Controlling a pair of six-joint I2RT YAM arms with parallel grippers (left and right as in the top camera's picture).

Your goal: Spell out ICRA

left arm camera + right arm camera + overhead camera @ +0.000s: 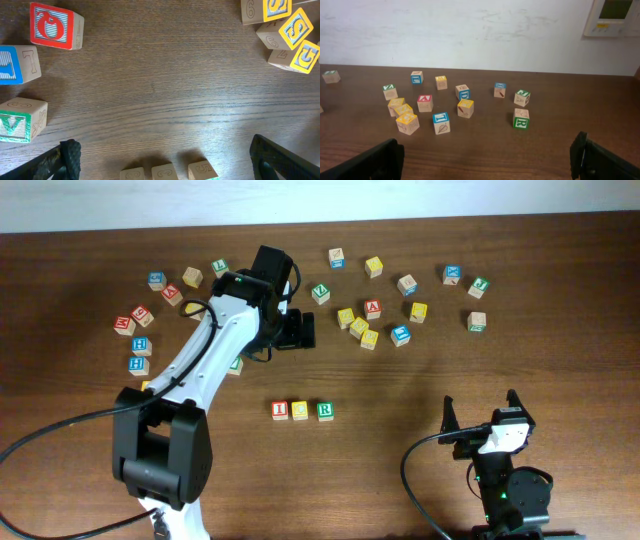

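Three blocks stand in a row on the table front: a red I (280, 410), a yellow C (299, 410) and a green R (325, 410). Their tops show at the bottom edge of the left wrist view (164, 172). A red A block (373, 307) sits in the cluster at the back, also seen in the right wrist view (424, 102). My left gripper (298, 330) (165, 152) is open and empty, above bare table behind the row. My right gripper (481, 408) (487, 155) is open and empty at the front right.
Several loose letter blocks lie across the back of the table, a group at the left (140, 340) and one at the right (400, 333). In the left wrist view a green V block (20, 120) is at the left and yellow blocks (295, 30) at the top right.
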